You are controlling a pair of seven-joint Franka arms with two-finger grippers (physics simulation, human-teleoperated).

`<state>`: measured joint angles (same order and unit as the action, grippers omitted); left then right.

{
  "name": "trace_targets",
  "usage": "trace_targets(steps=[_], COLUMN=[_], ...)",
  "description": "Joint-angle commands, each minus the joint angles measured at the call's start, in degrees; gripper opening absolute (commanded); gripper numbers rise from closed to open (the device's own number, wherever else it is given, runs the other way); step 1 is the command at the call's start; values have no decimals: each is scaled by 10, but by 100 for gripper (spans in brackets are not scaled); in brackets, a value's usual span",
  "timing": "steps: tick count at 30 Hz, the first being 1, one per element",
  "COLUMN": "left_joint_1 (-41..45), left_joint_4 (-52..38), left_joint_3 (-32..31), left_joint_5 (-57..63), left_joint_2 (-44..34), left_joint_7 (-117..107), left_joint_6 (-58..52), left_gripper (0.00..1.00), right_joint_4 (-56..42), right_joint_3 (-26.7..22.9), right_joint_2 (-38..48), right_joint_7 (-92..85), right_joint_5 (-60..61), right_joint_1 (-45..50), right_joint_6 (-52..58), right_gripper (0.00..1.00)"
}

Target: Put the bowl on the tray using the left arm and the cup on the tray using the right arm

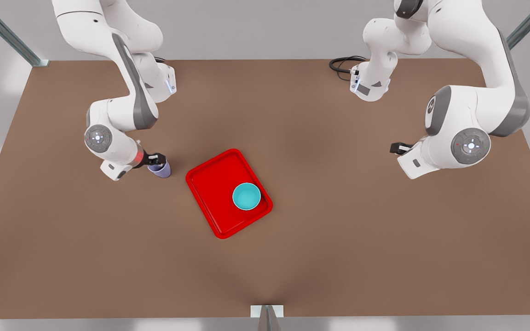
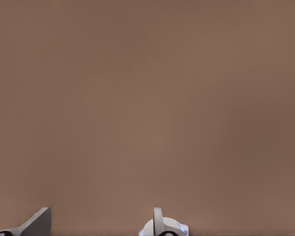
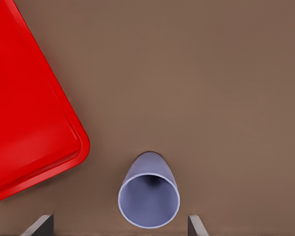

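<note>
A plain brown surface (image 1: 338,239) spans the frame, with wide bare stretches around the red tray (image 1: 214,184) at centre. The bowl (image 1: 246,196) sits in the tray's lower-right corner. At centre-left, the right hand (image 1: 157,160), fingers spread, straddles the cup (image 1: 160,169) just beside the tray. The left hand (image 1: 396,148) waits at right; its fingers are spread.

the right gripper (image 1: 157,161), on the arm at the front view's left, is low over the table with its wrist bent toward the middle, and its fingertips (image 3: 43,225) stand spread wide apart, one on each side of the cup (image 3: 149,197) without touching it. the left gripper (image 1: 397,148), on the arm at the front view's right, waits with its elbow folded and its hand held level, well away from the middle.
</note>
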<state>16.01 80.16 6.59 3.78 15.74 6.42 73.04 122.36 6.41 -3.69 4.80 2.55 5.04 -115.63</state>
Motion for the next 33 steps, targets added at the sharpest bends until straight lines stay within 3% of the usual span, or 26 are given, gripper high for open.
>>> trace_targets(steps=[1, 33], left_joint_1=[0, -4], left_joint_4=[0, -1], left_joint_3=[0, 4], left_joint_5=[0, -4], left_joint_2=[0, -1], left_joint_7=[0, 1], left_joint_6=[0, 0], left_gripper=[100, 100], right_joint_4=[3, 52], right_joint_3=[0, -1], right_joint_2=[0, -59], right_joint_7=[-1, -54], right_joint_5=[0, -5], right_joint_1=[-9, -68], right_joint_6=[-4, -75], right_gripper=[100, 100])
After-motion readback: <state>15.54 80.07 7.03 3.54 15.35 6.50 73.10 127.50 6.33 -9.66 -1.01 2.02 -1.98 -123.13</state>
